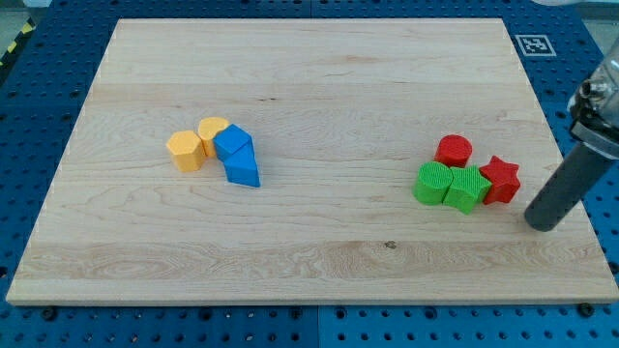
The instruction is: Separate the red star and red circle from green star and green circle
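A: Progress is judged to be nil so far. All four task blocks are still found packed in one cluster at about four o'clock on the desk (290, 58).

B: How are they laid out?

A: The red circle (454, 150) is set at twelve o'clock of the cluster. The green circle (432, 183) is placed at seven o'clock from it, touching or nearly so. The green star (466, 188) is pressed against the green circle at its three o'clock side, and the red star (500, 179) is pressed against the green star, again at three o'clock.

B: And my tip?

A: My tip (542, 224) is seen just beside the red star, at about four o'clock of it, with a small gap left between. No pincer is fitted, so nothing open, closed or gripping can be reported.

B: What is left?

A: Everything, it would seem. Both red blocks must yet be pushed clear of the green pair. Care is advised, since the stars are touching and may be dragged together.

B: Anything else?

A: Two yellow blocks (196, 142) and two blue blocks (238, 155) are grouped well apart, at nine o'clock.
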Controlling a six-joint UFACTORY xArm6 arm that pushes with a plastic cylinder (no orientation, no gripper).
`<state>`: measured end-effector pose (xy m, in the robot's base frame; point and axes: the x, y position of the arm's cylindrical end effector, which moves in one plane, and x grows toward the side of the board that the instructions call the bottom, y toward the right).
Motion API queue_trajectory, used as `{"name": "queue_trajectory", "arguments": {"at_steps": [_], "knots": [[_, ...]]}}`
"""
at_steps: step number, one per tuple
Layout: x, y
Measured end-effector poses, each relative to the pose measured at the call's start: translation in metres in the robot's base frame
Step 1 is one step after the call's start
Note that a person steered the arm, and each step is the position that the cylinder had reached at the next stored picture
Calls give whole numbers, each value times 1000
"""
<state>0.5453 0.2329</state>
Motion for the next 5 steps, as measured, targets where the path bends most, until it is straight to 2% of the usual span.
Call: {"name": "queue_trajectory", "arguments": {"at_steps": [3,5], "knots": [[-39,-15],[-48,-46]]}}
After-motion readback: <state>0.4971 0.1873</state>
